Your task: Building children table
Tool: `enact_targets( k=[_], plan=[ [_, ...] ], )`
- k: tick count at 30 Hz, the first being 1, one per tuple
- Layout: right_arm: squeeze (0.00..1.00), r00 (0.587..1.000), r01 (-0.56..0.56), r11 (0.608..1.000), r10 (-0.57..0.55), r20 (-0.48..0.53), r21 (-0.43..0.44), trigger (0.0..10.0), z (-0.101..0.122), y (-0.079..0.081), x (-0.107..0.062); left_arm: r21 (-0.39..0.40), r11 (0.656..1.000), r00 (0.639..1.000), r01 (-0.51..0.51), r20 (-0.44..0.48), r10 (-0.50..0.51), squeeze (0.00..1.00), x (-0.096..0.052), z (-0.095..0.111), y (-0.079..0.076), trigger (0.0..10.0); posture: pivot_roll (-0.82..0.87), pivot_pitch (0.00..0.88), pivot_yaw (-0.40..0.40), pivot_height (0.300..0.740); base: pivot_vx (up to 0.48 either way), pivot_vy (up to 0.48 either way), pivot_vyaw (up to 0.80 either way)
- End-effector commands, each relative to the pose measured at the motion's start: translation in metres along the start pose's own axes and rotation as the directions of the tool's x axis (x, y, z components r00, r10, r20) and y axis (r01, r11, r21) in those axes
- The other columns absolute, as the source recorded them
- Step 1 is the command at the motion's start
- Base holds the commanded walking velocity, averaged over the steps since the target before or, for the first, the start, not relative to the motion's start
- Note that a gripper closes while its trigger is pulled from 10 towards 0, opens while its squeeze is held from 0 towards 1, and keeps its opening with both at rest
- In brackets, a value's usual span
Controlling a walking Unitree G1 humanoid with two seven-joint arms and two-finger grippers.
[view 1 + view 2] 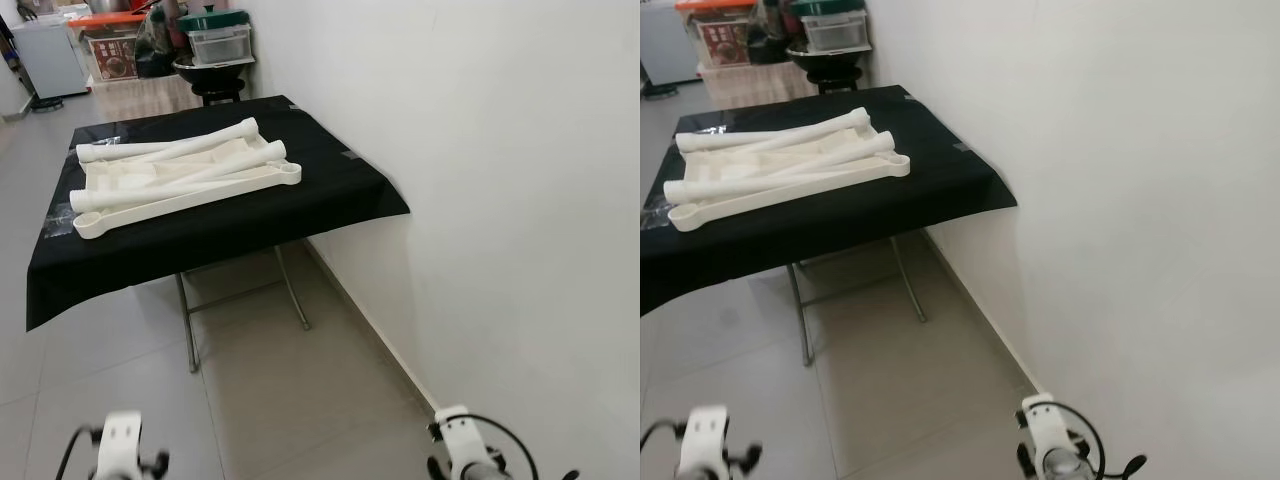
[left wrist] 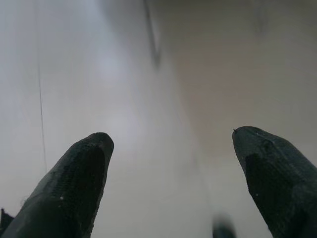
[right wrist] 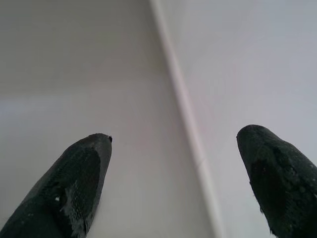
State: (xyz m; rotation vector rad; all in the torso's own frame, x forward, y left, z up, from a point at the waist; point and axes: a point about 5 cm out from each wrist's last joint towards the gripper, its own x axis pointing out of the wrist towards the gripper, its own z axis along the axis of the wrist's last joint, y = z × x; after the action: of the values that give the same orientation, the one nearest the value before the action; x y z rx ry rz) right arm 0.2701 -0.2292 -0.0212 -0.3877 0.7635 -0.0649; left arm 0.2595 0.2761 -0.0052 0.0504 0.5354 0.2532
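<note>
So the cream-white plastic table parts were all heaped together on the folding table with the black cloth, sitting toward its far left half and well back from the near edge. From your head cameras it looked like a flat cream panel underneath with several long rounded legs lying across it. The legs mostly ran left to right with the right ends tipped a bit toward the far side, so the long axis went roughly across your view, not toward you. Nothing looked joined up yet, so I'd say you were right at the start: the approach, before any grasp.

Both arms hung low by the tiled floor, well apart from the parts. Your left pincer had its two black fingers spread wide with nothing between them, aimed at the floor. Your right pincer was the same, spread and empty, looking at where the floor meets the white wall.

Next move, as I read it: walk up and square to the near edge, then raise an arm and take the topmost leg across its narrow width. The wall was close on your right, so I'd have watched that elbow.
</note>
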Motion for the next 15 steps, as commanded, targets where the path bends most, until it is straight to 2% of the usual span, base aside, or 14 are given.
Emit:
enact_targets(
  k=[1, 2, 3, 4, 6, 8, 9, 10, 12, 15],
  plan=[
    [0.00, 0.982, 0.021, 0.999, -0.013, 0.187, -0.040, 10.0, 0.050, -0.003, 0.002, -0.031, 0.997, 0.985, 0.076, 0.157, -0.070, 0.00, 0.006, 0.036, -0.014, 10.0, -0.01, 0.000, -0.007, 0.740, 0.000, 0.000, 0.00],
    [0.00, 0.982, 0.021, 0.999, -0.013, 0.187, -0.040, 10.0, 0.050, -0.003, 0.002, -0.031, 0.997, 0.985, 0.076, 0.157, -0.070, 0.00, 0.006, 0.036, -0.014, 10.0, -0.01, 0.000, -0.007, 0.740, 0.000, 0.000, 0.00],
    [0.00, 0.966, 0.014, 0.998, 0.001, 0.258, -0.055, 10.0, 0.067, 0.000, 0.000, -0.006, 0.992, 0.967, 0.126, 0.224, -0.121, 0.00, 0.006, 0.047, -0.026, 10.0, -0.01, 0.000, -0.008, 0.740, 0.000, 0.000, 0.00],
    [0.00, 0.966, 0.014, 0.998, 0.001, 0.258, -0.055, 10.0, 0.067, 0.000, 0.000, -0.006, 0.992, 0.967, 0.126, 0.224, -0.121, 0.00, 0.006, 0.047, -0.026, 10.0, -0.01, 0.000, -0.008, 0.740, 0.000, 0.000, 0.00],
    [0.00, 0.910, -0.101, 0.994, 0.104, 0.402, -0.028, 10.0, 0.095, 0.016, -0.007, 0.055, 0.966, 0.905, 0.254, 0.340, -0.257, 0.00, -0.005, 0.062, -0.064, 10.0, -0.02, 0.000, 0.000, 0.740, 0.000, 0.000, 0.00],
    [0.00, 0.910, -0.101, 0.994, 0.104, 0.402, -0.028, 10.0, 0.095, 0.016, -0.007, 0.055, 0.966, 0.905, 0.254, 0.340, -0.257, 0.00, -0.005, 0.062, -0.064, 10.0, -0.02, 0.000, 0.000, 0.740, 0.000, 0.000, 0.00],
    [0.00, 0.876, -0.154, 0.988, 0.133, 0.464, 0.009, 10.0, 0.103, 0.022, -0.013, 0.073, 0.950, 0.870, 0.304, 0.385, -0.308, 0.00, -0.014, 0.064, -0.082, 10.0, -0.02, 0.000, 0.007, 0.740, 0.000, 0.000, 0.00],
    [0.00, 0.876, -0.154, 0.988, 0.133, 0.464, 0.009, 10.0, 0.103, 0.022, -0.013, 0.073, 0.950, 0.870, 0.304, 0.385, -0.308, 0.00, -0.014, 0.064, -0.082, 10.0, -0.02, 0.000, 0.007, 0.740, 0.000, 0.000, 0.00],
    [0.00, 0.808, -0.225, 0.973, 0.161, 0.566, 0.045, 10.0, 0.108, 0.030, -0.031, 0.097, 0.919, 0.808, 0.381, 0.449, -0.383, 0.00, -0.037, 0.067, -0.112, 10.0, -0.04, 0.000, 0.015, 0.740, 0.000, 0.000, 0.00],
    [0.00, 0.786, -0.236, 0.970, 0.160, 0.598, 0.051, 10.0, 0.105, 0.033, -0.041, 0.112, 0.915, 0.791, 0.388, 0.469, -0.393, 0.00, -0.044, 0.069, -0.117, 10.0, -0.05, 0.000, 0.015, 0.740, 0.000, 0.000, 0.00]
  ],
)
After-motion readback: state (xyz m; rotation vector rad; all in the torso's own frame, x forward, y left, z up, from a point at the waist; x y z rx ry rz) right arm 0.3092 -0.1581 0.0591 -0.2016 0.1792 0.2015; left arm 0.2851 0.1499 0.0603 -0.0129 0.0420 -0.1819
